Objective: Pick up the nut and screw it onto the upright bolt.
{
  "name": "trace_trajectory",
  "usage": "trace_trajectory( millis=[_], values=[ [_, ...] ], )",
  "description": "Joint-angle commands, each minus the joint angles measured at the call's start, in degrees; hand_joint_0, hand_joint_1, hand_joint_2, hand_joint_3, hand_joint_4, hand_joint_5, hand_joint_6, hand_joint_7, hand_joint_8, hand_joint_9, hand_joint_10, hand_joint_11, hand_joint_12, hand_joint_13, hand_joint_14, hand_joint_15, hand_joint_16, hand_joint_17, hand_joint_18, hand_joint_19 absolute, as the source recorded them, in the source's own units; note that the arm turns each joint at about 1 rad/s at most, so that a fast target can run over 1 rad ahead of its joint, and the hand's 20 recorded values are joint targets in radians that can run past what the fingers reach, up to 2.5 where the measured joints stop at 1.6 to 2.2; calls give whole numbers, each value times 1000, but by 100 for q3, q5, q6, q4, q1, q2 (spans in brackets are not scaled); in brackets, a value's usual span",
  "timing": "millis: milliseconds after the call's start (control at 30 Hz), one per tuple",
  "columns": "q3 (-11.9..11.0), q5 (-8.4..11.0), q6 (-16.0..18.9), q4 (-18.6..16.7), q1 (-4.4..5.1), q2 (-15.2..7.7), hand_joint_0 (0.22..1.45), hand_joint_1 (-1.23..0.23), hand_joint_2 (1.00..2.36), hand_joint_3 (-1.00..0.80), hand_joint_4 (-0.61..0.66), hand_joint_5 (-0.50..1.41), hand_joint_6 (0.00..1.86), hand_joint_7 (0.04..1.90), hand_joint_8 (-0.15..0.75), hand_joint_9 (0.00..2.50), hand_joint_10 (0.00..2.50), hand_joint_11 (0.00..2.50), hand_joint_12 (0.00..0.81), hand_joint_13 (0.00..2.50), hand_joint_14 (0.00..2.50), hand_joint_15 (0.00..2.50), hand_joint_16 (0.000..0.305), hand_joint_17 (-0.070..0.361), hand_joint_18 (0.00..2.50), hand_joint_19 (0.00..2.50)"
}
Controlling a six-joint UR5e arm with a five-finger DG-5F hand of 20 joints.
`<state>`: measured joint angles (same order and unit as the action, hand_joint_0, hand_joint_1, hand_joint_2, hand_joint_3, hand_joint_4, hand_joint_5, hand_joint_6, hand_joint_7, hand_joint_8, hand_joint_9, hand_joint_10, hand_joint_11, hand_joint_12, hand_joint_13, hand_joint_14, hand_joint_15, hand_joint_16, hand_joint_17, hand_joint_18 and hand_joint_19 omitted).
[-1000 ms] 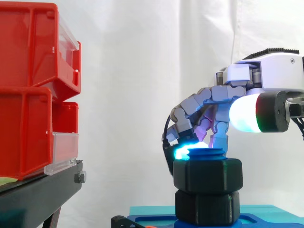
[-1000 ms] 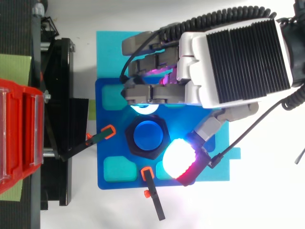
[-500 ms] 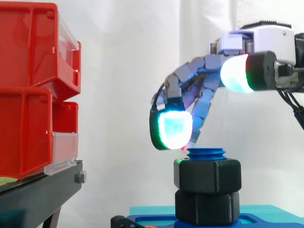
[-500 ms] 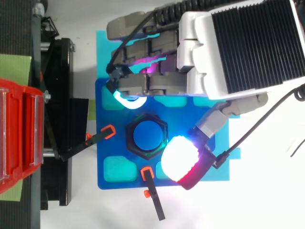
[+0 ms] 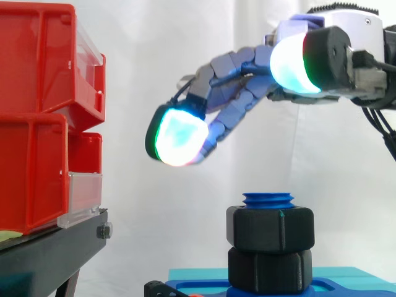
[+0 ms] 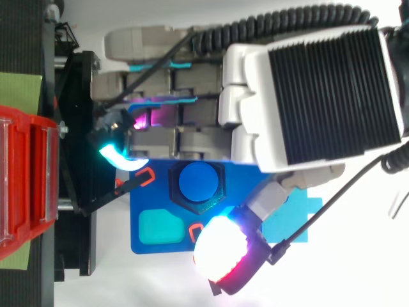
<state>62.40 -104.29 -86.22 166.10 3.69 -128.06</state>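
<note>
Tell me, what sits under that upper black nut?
A second black hex piece sits right beneath the upper nut, standing on the blue base. The blue bolt pokes out on top; its shaft inside both is covered.

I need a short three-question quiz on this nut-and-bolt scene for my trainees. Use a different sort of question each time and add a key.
1. True or false: the hand is touching the upper black nut.
2. Multiple choice: in the side view, the red bins stand (A) left of the bolt, (B) right of it, (C) directly above it.
3. Fill the gap: the bolt's blue tip shows ___ the nut.

Key: 1 false, because the hand hangs open and clear above the nut; 2 A; 3 above.
</note>
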Motion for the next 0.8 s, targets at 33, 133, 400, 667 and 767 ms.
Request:
trace_trajectory(
  millis=[33,133,400,667,767],
  values=[
    [361,119,202,-289,106,1,454,-39,1000,-500,235,-93,502,719,249,678,0,0,333,250,0,0,37,83,0,0],
    [396,137,307,-262,132,1,453,-35,1000,-500,233,-93,502,727,251,678,0,0,334,252,0,0,37,83,0,0],
    [396,119,307,-34,141,1,454,-31,1000,-500,232,-88,503,751,260,700,0,0,334,272,0,0,37,83,0,0],
    [396,102,307,1,141,1,458,-36,1000,-500,248,-79,503,821,267,725,0,0,333,283,0,0,37,83,0,0],
    [396,102,307,19,115,1,460,-47,1000,-500,264,-69,503,882,271,736,0,0,329,299,0,0,36,82,0,0]
  ],
)
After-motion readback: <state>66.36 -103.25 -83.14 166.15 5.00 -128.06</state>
